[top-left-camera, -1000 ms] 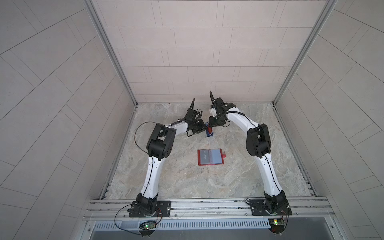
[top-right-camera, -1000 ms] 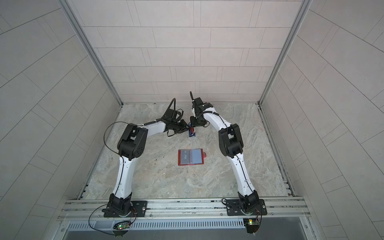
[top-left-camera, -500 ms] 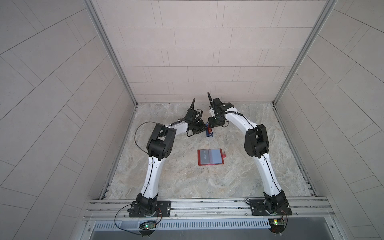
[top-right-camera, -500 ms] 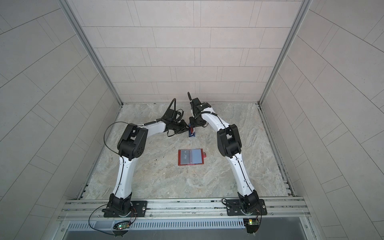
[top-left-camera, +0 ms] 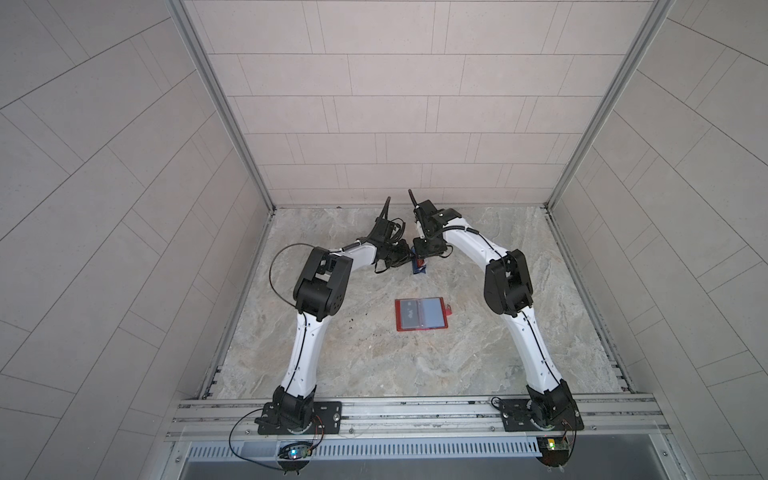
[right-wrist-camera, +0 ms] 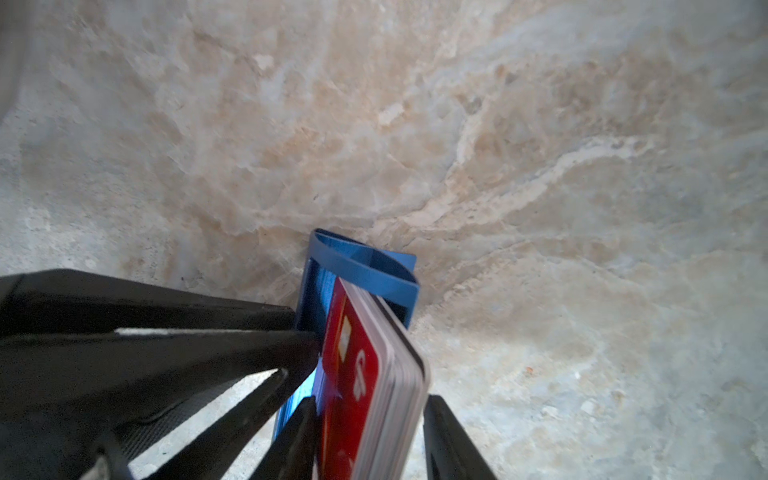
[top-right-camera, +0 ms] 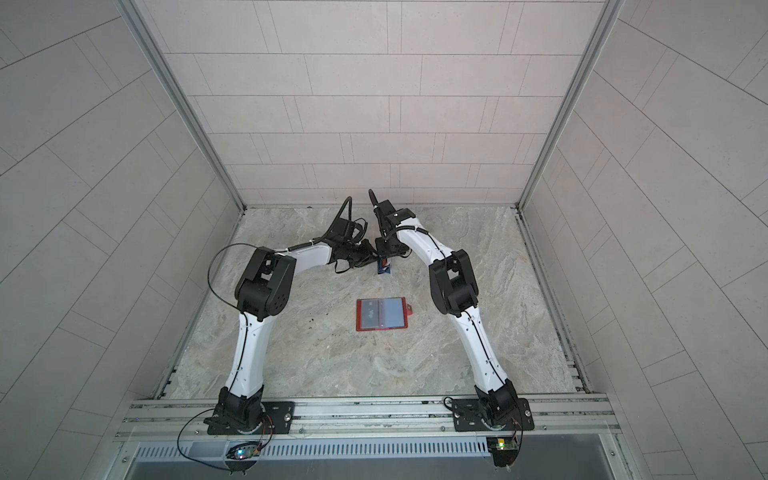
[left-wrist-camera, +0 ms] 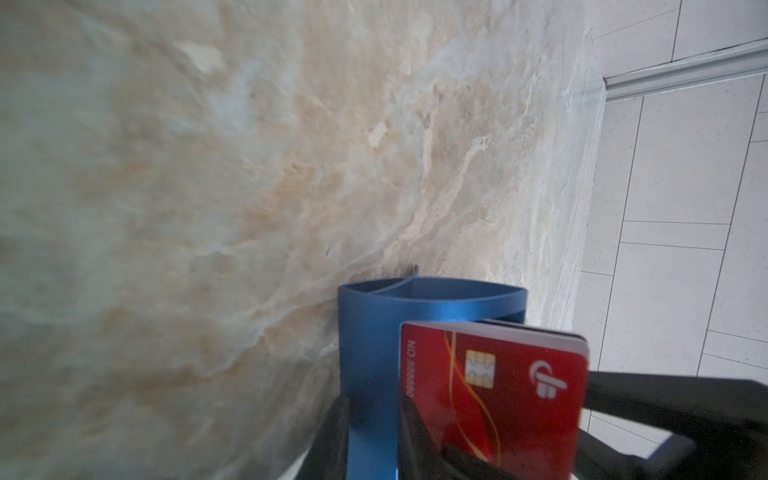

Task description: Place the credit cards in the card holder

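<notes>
Red card holder (top-left-camera: 422,328) lies open, well short of the blue stand (left-wrist-camera: 370,353). In the stand sit the credit cards (right-wrist-camera: 353,374): likely light, stiff, slick, best pinched across their faces. Left gripper (left-wrist-camera: 370,453) clamps the stand's wall; right gripper (right-wrist-camera: 370,419) straddles the cards, grip unclear.

A stack of credit cards (right-wrist-camera: 397,374) stands on edge between the fingers (right-wrist-camera: 451,444) of the right claw (right-wrist-camera: 370,401), with a red card (right-wrist-camera: 347,399) bearing a chip facing one finger and pale card edges behind it. Both fingers lie close against the stack; whether they press it cannot be told. Just past the claw's tips the stack sits in a blue stand (right-wrist-camera: 365,270) on the marbled table (right-wrist-camera: 540,166). On the claw's red-card side is the left claw (right-wrist-camera: 305,330), its tips touching the stand's wall
</notes>
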Robot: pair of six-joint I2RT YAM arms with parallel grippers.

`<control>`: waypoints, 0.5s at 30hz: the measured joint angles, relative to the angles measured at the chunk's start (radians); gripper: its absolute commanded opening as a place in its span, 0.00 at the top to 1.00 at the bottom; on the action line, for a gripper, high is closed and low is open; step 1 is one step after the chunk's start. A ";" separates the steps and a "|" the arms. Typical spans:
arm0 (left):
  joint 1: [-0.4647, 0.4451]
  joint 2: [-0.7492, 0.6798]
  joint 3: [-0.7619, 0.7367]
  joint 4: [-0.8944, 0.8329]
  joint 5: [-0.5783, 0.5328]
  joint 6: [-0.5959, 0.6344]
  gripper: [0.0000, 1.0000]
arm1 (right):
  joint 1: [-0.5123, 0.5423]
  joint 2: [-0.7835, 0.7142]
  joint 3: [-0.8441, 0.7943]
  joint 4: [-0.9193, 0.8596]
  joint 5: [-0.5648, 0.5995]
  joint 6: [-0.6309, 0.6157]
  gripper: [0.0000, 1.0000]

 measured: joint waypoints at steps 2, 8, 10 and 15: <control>0.000 0.000 0.000 0.000 0.000 0.000 0.77 | 0.000 0.000 0.000 -0.001 0.000 0.004 0.57; 0.000 0.000 0.000 -0.001 -0.004 0.002 0.77 | -0.002 0.000 0.002 -0.004 -0.007 0.018 0.58; 0.000 0.000 0.000 -0.001 -0.006 0.004 0.77 | -0.005 0.000 0.002 -0.004 -0.016 0.019 0.58; 0.000 0.000 0.000 -0.002 -0.007 0.004 0.77 | -0.009 0.000 0.002 -0.005 -0.027 0.023 0.58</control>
